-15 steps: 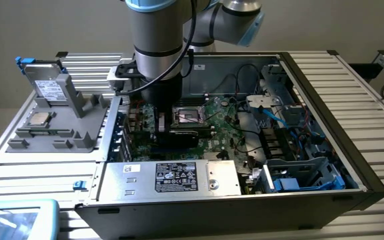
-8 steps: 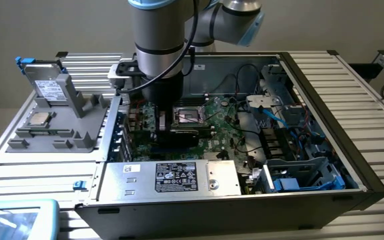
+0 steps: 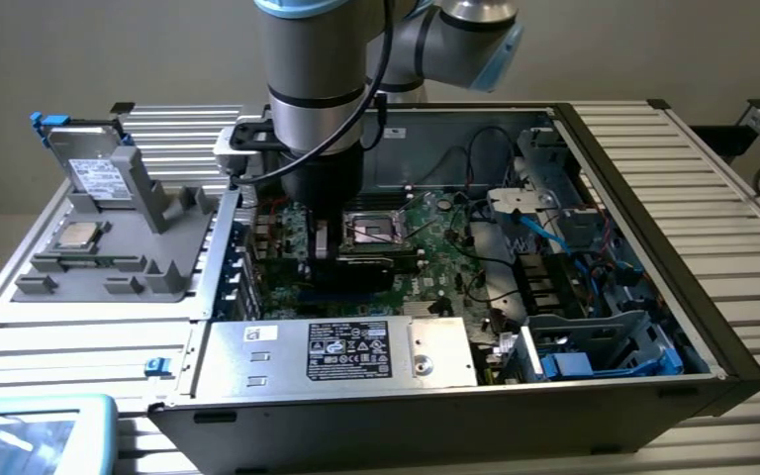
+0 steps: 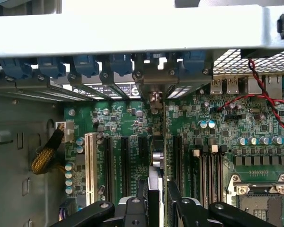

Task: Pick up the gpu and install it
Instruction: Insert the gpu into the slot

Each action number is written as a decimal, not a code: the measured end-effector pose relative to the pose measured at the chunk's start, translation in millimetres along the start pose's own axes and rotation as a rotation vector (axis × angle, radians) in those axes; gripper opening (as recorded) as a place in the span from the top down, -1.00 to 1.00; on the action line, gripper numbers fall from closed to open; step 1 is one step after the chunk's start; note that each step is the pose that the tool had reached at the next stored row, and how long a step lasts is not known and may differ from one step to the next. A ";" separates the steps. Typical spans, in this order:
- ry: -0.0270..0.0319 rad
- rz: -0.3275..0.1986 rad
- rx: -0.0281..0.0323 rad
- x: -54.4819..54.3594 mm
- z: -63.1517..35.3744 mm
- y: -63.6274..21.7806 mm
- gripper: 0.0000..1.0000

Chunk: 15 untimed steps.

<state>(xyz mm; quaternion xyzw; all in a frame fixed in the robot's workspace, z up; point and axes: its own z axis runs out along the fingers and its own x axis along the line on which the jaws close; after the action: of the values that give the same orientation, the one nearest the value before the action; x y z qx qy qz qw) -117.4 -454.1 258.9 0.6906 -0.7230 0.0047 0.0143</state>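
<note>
The gpu [image 4: 155,163] stands edge-on between my gripper's [image 4: 157,201] two black fingers [image 4: 141,196], which are shut on it. The card runs from the fingers up to its thin silver bracket [image 4: 154,97], which reaches the case's rear slot openings. It sits in line with a black expansion slot [image 4: 143,156] on the large green motherboard [image 4: 123,118]; whether it is seated I cannot tell. In the exterior view my gripper [image 3: 332,252] is lowered inside the open computer case [image 3: 644,178], with the gpu's black cooler block [image 3: 367,265] just beside it.
Blue slot clips [image 4: 85,64] line the case's rear wall. A white slot [image 4: 90,161] and a braided cable [image 4: 46,156] lie nearby, the CPU socket [image 3: 369,230] close by. A silver labelled box [image 3: 353,351] fills the case front; cables [image 3: 538,223] crowd the exterior view's right. A grey parts fixture [image 3: 116,247] stands outside.
</note>
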 end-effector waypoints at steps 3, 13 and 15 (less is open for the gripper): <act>0.0008 0.003 0.0001 0.3 0.1 0.0 0.45; 0.0041 0.011 -0.0002 0.3 3.2 1.2 0.45; 0.0042 0.011 -0.0001 0.1 3.3 1.6 0.45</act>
<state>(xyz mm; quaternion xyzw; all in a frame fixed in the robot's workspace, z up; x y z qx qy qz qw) -119.1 -454.2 255.6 0.6866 -0.7268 0.0061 0.0158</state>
